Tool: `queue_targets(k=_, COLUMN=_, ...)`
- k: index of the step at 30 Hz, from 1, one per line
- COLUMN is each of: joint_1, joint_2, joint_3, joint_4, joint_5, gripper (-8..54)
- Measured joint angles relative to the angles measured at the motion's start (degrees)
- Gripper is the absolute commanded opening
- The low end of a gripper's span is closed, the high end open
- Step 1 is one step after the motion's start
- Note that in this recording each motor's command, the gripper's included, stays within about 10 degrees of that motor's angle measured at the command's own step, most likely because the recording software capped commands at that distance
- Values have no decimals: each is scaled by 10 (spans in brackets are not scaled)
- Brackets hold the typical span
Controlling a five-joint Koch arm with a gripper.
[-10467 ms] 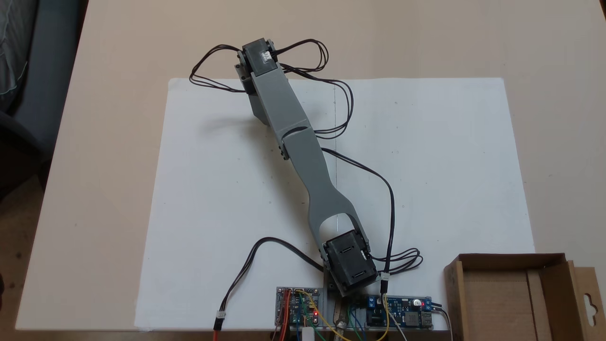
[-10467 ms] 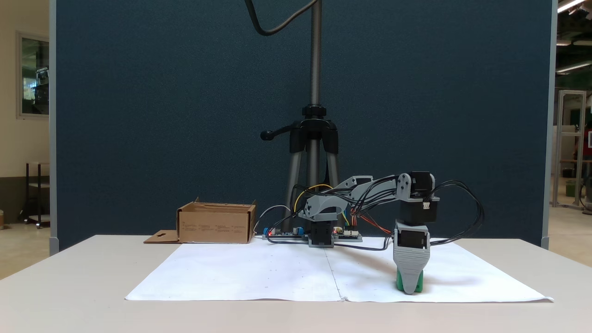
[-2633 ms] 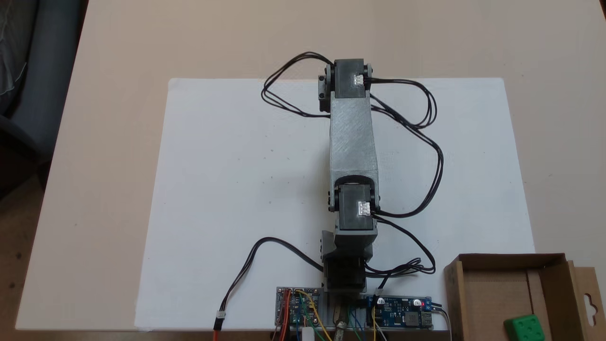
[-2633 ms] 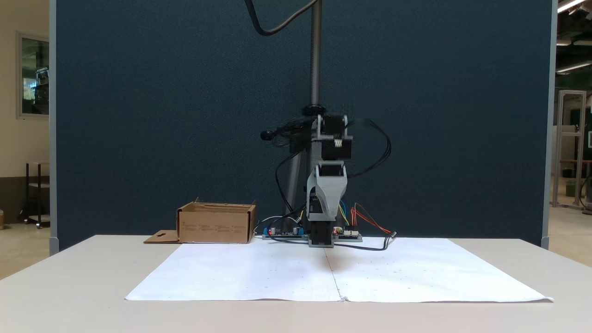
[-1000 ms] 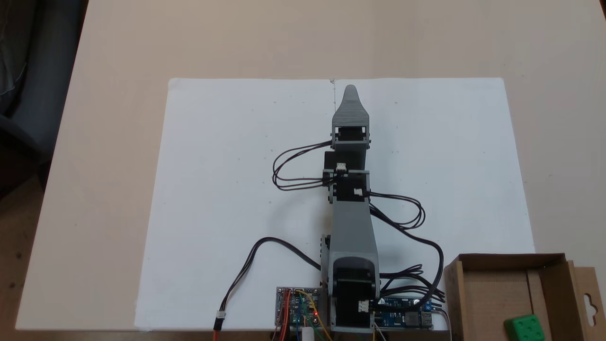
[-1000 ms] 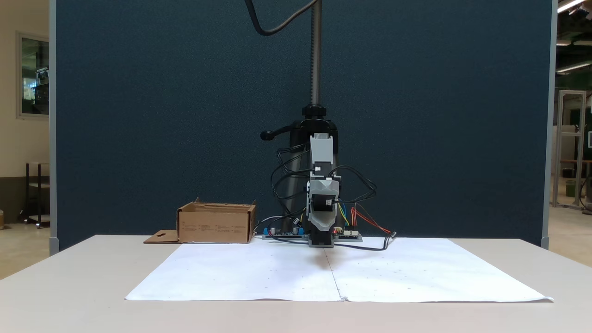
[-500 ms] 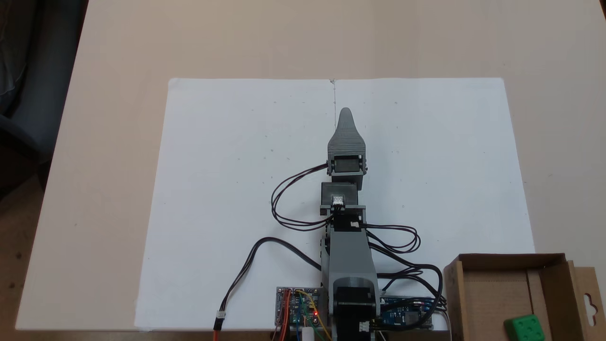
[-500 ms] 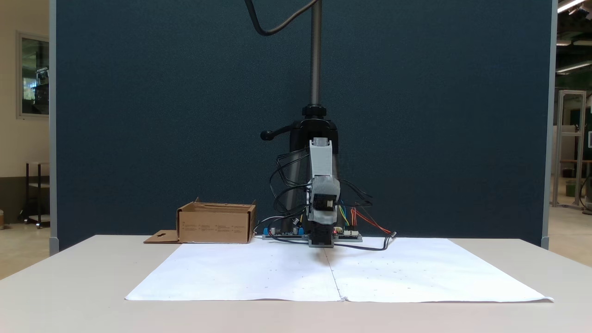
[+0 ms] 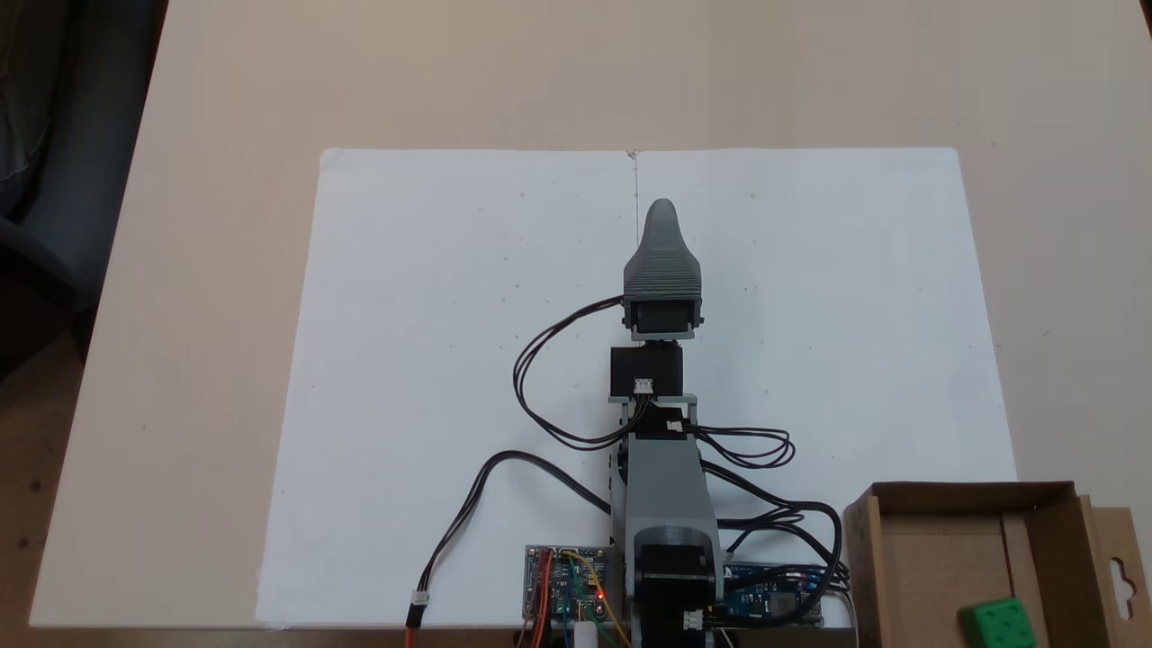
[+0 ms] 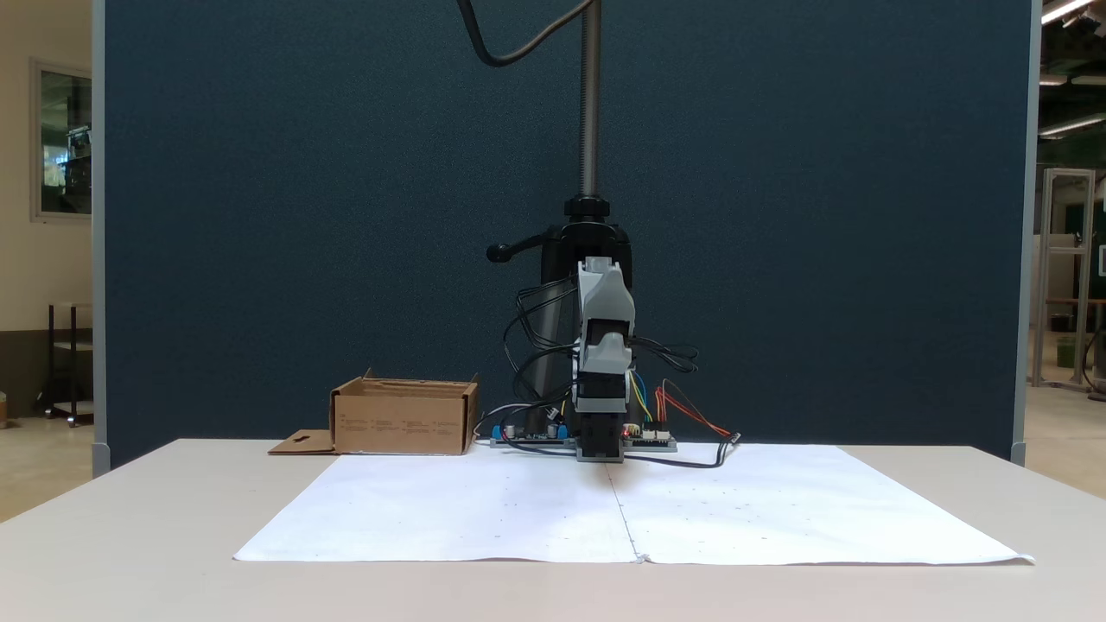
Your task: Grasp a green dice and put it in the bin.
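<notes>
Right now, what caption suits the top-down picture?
Green dice rests inside the cardboard bin; the arm's tool points away over white paper.

The green dice [image 9: 994, 623] has been carried from the white paper [image 9: 432, 360] into the bin [image 9: 954, 490], and the arm [image 9: 664, 468] has been folded back toward its base.

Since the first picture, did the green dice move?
Yes. The green dice went from the white paper into the cardboard bin, at that fixed view's lower right.
</notes>
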Motion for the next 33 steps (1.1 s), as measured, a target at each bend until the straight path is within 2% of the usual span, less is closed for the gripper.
queue_targets(k=33, joint_1=0, joint_2=0, joint_3=0, joint_4=-29, joint_5=-1, gripper=459)
